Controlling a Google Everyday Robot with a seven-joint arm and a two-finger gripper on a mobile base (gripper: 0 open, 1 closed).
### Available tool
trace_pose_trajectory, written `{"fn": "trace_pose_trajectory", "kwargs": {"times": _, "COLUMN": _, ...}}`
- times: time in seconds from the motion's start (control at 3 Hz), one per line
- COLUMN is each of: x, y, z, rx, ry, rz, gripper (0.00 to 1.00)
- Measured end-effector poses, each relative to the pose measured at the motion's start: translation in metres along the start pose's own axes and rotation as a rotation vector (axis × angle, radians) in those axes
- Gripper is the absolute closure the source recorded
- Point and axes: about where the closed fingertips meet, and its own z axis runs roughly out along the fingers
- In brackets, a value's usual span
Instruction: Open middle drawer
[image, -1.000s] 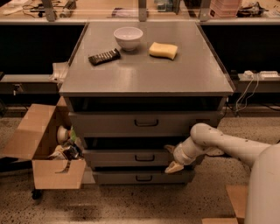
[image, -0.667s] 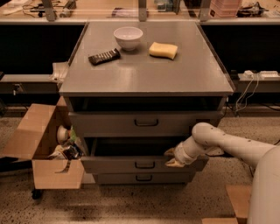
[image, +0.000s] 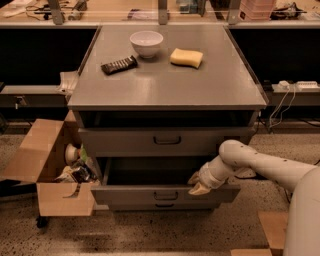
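Now holding the middle drawer (image: 145, 194) open, low in the grey desk (image: 165, 90).
Pinching its top rim, right of the handle (image: 165, 195), with the fingers (image: 198, 190) of the gripper (image: 196, 183); up top, bearing white bowl (image: 146, 43), dark bar (image: 119, 65), yellow sponge (image: 186, 57); beside an open cardboard box (image: 50, 160) on speckled floor (image: 150, 235).

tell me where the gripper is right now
In the camera view the gripper is low and right of centre, at the top front edge of the middle drawer, right of its handle and below the top drawer.
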Motion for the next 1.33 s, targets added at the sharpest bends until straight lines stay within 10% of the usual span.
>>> {"fn": "trace_pose_trajectory", "kwargs": {"times": 1.33, "x": 0.0000, "y": 0.0000, "z": 0.0001, "rx": 0.000, "ry": 0.000, "rz": 0.000, "gripper": 0.06}}
